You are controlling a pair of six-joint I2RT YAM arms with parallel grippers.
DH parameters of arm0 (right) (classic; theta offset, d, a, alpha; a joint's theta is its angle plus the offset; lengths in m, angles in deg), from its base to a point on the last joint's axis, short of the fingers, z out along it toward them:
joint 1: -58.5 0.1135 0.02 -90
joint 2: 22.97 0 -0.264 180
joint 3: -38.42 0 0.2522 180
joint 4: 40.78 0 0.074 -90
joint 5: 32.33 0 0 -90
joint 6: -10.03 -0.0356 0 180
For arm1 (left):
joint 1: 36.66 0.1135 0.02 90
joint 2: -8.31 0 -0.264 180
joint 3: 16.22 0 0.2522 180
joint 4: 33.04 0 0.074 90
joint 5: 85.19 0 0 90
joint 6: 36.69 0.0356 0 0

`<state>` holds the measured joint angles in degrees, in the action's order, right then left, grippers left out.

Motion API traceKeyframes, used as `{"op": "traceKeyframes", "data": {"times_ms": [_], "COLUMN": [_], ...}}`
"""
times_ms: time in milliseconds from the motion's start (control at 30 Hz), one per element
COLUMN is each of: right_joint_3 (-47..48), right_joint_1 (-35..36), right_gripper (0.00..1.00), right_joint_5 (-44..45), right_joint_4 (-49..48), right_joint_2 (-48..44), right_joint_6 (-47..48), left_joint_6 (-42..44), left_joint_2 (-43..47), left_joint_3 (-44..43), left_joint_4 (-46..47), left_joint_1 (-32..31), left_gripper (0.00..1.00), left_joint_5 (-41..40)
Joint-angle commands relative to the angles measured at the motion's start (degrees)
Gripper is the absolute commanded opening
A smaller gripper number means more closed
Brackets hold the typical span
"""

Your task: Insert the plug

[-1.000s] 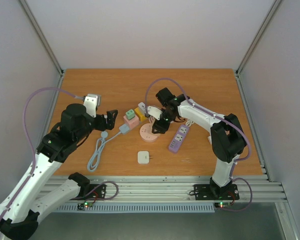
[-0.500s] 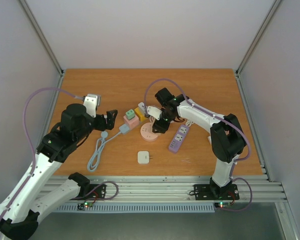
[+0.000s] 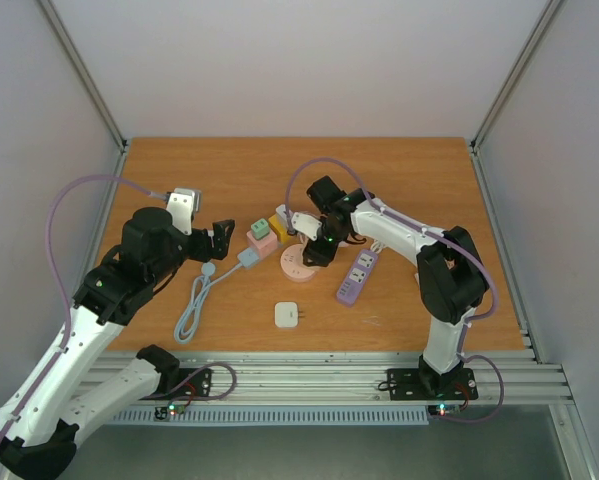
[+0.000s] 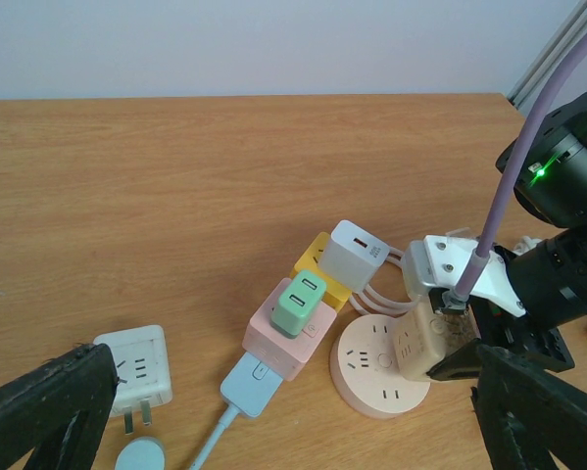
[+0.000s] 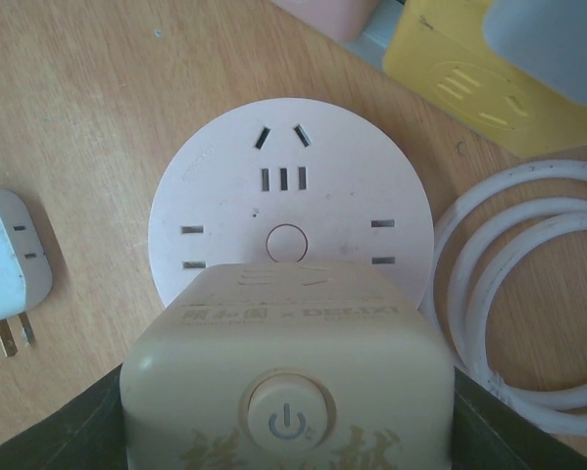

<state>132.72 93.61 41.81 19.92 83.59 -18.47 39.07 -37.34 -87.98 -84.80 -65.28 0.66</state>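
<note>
The right tool (image 3: pixel 315 252) is clenching a cream plug (image 5: pixel 288 392) with a power button on its face, holding it right over the round pink socket hub (image 5: pixel 224 211) near the middle of the counter (image 3: pixel 429 170). Whether its pins are touching the hub is hidden. A coiled white cable (image 5: pixel 528 294) is lying just beside the hub, and a purple power strip (image 3: pixel 357 277) is sitting near it. The left tool (image 3: pixel 222 236) is hanging released, jaws spread wide, near a light blue cable (image 4: pixel 213 441), apart from the hub.
</note>
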Motion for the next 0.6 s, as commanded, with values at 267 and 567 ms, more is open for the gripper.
{"op": "traceKeyframes", "data": {"times_ms": [267,567], "right_joint_3": [-4.42,-9.15], "right_joint_1": [2.87,3.68], "right_gripper": [0.25,0.26], "right_joint_5": [8.14,10.77], "right_joint_4": [-0.15,-4.45], "right_joint_2": [10.0,8.72], "right_joint_6": [-4.85,-6.86], "left_joint_6": [1.15,1.14], "left_joint_2": [-0.4,-0.55], "left_joint_3": [0.34,0.28], "left_joint_4": [0.56,0.47], "left_joint_1": [0.15,0.15], "left_gripper": [0.99,0.99], "left_joint_5": [-0.43,-0.39]}}
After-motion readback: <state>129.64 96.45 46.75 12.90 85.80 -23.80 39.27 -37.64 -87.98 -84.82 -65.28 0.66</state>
